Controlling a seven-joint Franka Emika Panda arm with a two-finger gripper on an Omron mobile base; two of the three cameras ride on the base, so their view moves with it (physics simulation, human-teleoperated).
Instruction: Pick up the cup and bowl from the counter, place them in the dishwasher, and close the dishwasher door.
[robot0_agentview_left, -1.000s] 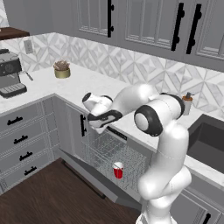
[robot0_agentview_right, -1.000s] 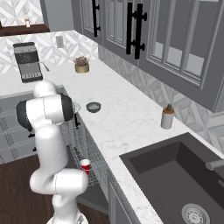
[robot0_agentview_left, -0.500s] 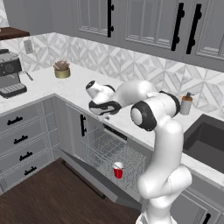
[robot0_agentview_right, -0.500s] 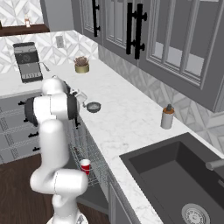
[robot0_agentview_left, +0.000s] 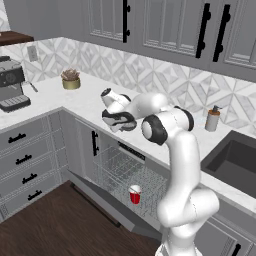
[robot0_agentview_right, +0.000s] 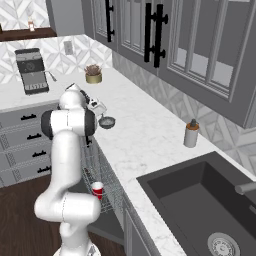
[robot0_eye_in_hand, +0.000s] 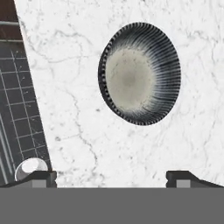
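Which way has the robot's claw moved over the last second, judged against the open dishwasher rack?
Yes. The claw has swung up from over the dishwasher rack onto the counter and now hangs open beside the bowl.

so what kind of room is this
A home kitchen, rendered: a long white marble counter with a dark sunken sink, grey cabinets above, and an open built-in dishwasher holding a small red plastic cup.

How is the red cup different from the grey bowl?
The cup is red and tall; the bowl is grey, wide and shallow. The cup stands in the dishwasher rack; the bowl sits on the counter, below the open gripper. Both are upright and untouched.
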